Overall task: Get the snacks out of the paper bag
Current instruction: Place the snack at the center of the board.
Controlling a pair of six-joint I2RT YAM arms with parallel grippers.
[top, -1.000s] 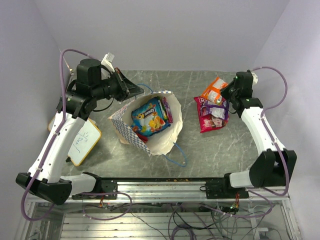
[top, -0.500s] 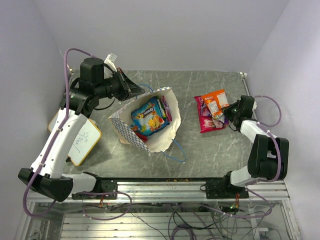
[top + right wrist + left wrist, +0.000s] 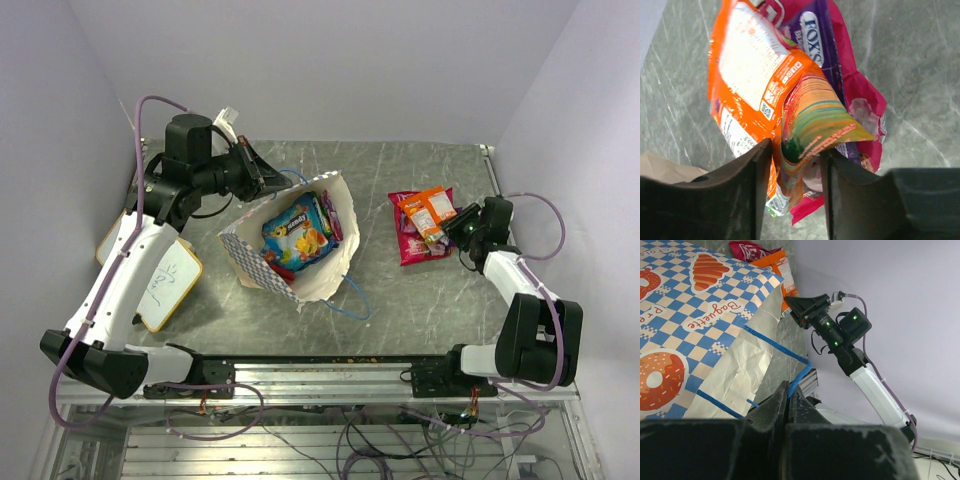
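The paper bag [image 3: 312,282] lies on its side mid-table, mouth toward the camera, with a blue snack packet [image 3: 297,232] and other packets inside. My left gripper [image 3: 278,180] is at the bag's far rim, shut on its blue cord handle [image 3: 799,375]; the checkered bag side [image 3: 690,315] fills the left wrist view, with the gripper [image 3: 788,390] at the bottom. An orange packet [image 3: 428,212] rests on a magenta packet [image 3: 415,243] on the table to the right. My right gripper [image 3: 462,228] is low at the orange packet's right end, its jaws [image 3: 796,160] opening around a folded corner of the orange packet [image 3: 750,70] above the magenta one [image 3: 860,100].
A yellow-framed whiteboard [image 3: 165,285] lies at the table's left edge under my left arm. The bag's second blue handle [image 3: 352,305] trails on the table toward the front. Walls close in at the back and both sides.
My right arm has come down and drawn in, laying the orange packet on the magenta one. My left gripper has stayed at the bag's rim.
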